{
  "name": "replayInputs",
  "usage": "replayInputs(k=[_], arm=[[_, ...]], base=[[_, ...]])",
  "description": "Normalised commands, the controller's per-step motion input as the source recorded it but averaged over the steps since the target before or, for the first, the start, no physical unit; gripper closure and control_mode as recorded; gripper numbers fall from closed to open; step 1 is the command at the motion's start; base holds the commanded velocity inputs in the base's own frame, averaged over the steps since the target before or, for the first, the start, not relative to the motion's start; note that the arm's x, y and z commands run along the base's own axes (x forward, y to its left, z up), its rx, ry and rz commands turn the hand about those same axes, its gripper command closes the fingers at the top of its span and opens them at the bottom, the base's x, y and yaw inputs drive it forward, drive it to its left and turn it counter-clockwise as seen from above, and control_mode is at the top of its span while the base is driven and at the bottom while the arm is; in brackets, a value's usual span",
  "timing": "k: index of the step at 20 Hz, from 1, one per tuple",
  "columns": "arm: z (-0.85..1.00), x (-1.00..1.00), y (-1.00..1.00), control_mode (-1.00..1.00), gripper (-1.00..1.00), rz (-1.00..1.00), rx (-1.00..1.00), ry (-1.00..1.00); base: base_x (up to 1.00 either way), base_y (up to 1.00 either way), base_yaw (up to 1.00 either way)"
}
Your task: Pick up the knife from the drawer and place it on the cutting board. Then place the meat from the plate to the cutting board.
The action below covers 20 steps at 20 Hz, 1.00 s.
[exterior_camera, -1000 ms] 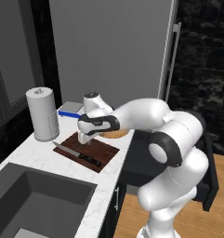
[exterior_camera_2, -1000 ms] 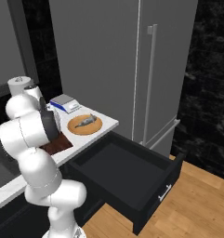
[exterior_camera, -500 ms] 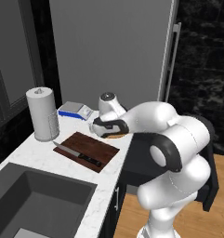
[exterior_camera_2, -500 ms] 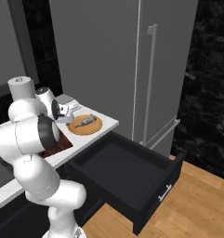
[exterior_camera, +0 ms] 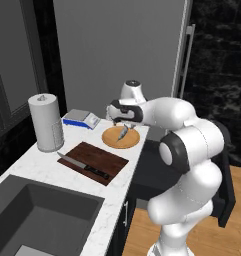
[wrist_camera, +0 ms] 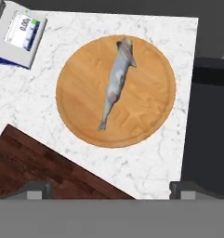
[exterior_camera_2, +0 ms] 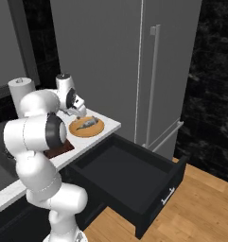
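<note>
Meat [wrist_camera: 116, 80] on plate [wrist_camera: 81, 121], beside scale [wrist_camera: 18, 35]

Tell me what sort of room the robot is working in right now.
A rendered home kitchen, by the look of it: a marble counter with a sunken sink, a tall grey fridge, and an open drawer below. A cutting board with a knife sits by a plate.

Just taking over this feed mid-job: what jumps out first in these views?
The gripper hovers open above the meat, which lies alone on the round plate at the counter's end. The knife lies on the cutting board, and the drawer stands pulled wide open.
</note>
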Motion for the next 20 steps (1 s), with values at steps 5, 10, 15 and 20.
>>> replayInputs(k=[5,10,15,20], arm=[[-0.21,0.40,-0.05,-1.00,-1.00,-0.01,0.00,-0.02],[-0.53,0.22,-0.02,-1.00,-1.00,-0.01,0.00,-0.17],[-0.32,0.44,-0.20,-1.00,-1.00,0.00,0.00,0.00],[-0.05,0.52,-0.03,-1.00,-1.00,0.00,0.00,0.01]], base=[[0.00,0.00,0.00],[0.00,0.00,0.00],[0.00,0.00,0.00],[0.00,0.00,0.00]])
